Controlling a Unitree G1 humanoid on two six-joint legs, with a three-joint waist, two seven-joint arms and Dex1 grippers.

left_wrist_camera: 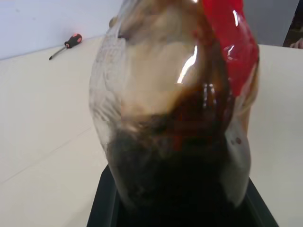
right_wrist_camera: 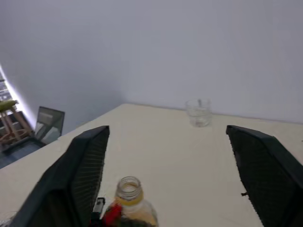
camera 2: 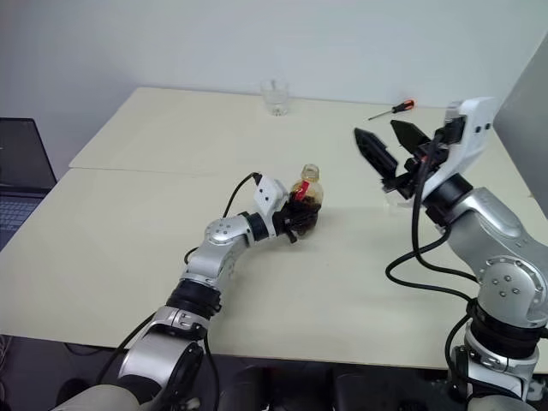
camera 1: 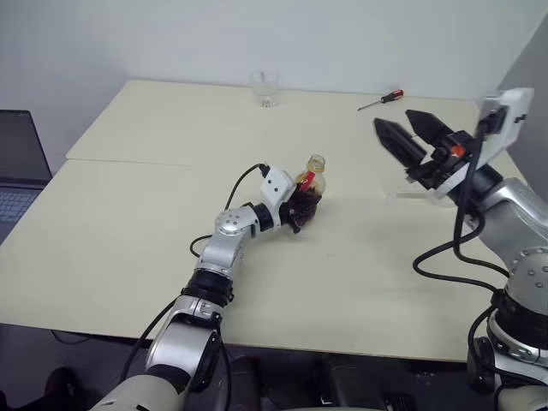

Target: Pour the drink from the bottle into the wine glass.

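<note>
Two pale tabletops are lying edge to edge, making one wide table (camera 1: 128,257) that is carrying everything else. At its far left a laptop (camera 1: 19,163) is sitting just off the table's edge. Over the right part of the table the right gripper (camera 2: 387,147) is hanging raised above the surface, its two black fingers spread wide apart and gripping nothing; behind and partly under it, something clear is lying on the table, too hidden to make out. Near the table's middle the left gripper (camera 1: 300,208) is reaching out low over the surface, its fingers clamping the bulbous body of the bottle (camera 1: 310,190). The bottle is standing roughly upright with its mouth open, a yellow ring and a red label around its neck, and the drink (left_wrist_camera: 180,165) is sitting dark brown in its lower part. At the far edge, about midway across, a short clear tumbler (camera 1: 265,88) is standing well apart from both arms. To the right of it, also at the far edge, a small screwdriver (camera 1: 382,99) with a red-and-black handle is lying flat.
</note>
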